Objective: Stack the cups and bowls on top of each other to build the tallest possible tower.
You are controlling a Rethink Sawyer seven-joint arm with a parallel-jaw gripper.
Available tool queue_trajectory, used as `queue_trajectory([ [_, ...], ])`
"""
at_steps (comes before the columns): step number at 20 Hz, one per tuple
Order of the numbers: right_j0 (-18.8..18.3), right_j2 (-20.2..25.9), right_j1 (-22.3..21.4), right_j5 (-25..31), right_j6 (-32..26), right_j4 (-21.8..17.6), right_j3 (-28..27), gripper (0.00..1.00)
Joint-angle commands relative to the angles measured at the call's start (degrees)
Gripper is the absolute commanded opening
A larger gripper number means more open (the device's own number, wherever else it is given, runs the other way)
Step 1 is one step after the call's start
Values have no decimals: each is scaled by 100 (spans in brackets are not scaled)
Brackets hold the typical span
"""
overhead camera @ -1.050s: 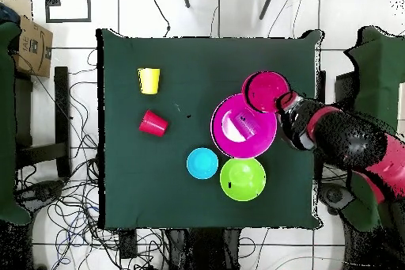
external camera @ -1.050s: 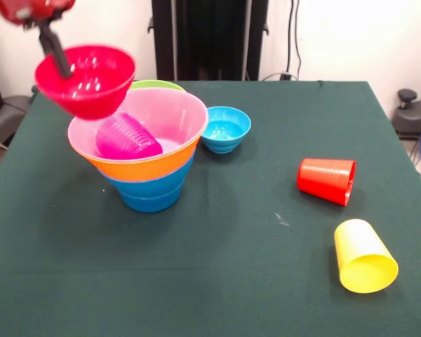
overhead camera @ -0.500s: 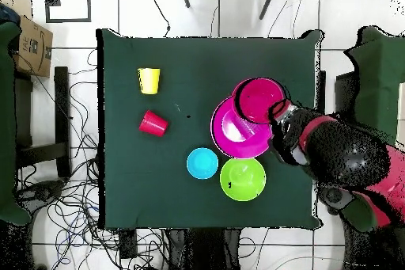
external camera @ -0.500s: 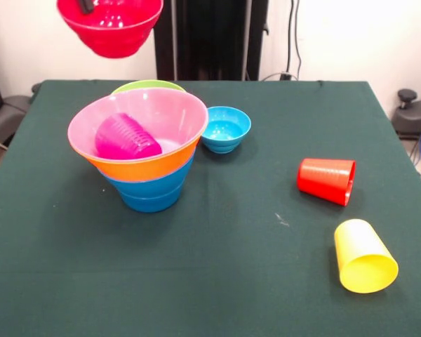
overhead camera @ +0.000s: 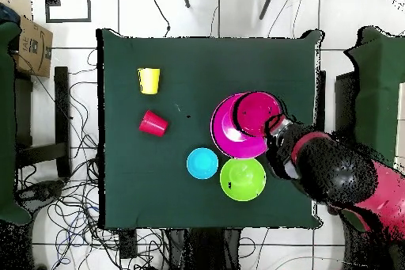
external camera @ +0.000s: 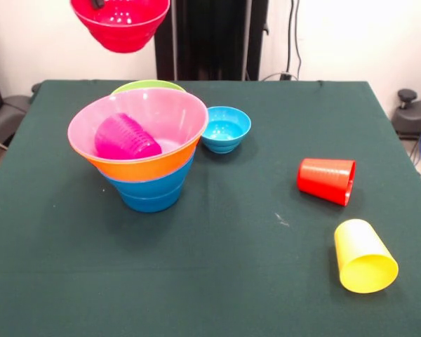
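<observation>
Green cloth is covering the table (external camera: 217, 281), where the tower (external camera: 146, 163) is standing with its pink bowl (external camera: 170, 112) uppermost and a purple cup (external camera: 125, 137) lying tilted inside. High above it, the gripper (overhead camera: 275, 129) is carrying the small red bowl (external camera: 121, 22), jaws clamping its rim. Lowering it centred and level probably matters, since the tilted cup may be tipping whatever lands.

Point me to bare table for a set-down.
Free: the green cloth in front of the nested bowl tower, and between it and the toppled red plastic cup. Crowded: behind the tower, by the green bowl and small light-blue bowl.
</observation>
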Motion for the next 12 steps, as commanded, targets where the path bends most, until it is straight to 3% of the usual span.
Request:
queue_trajectory([
  [1,375,-447,-4,-580,856,-65,854,0],
  [12,405,-648,33,-702,667,18,1029,0],
])
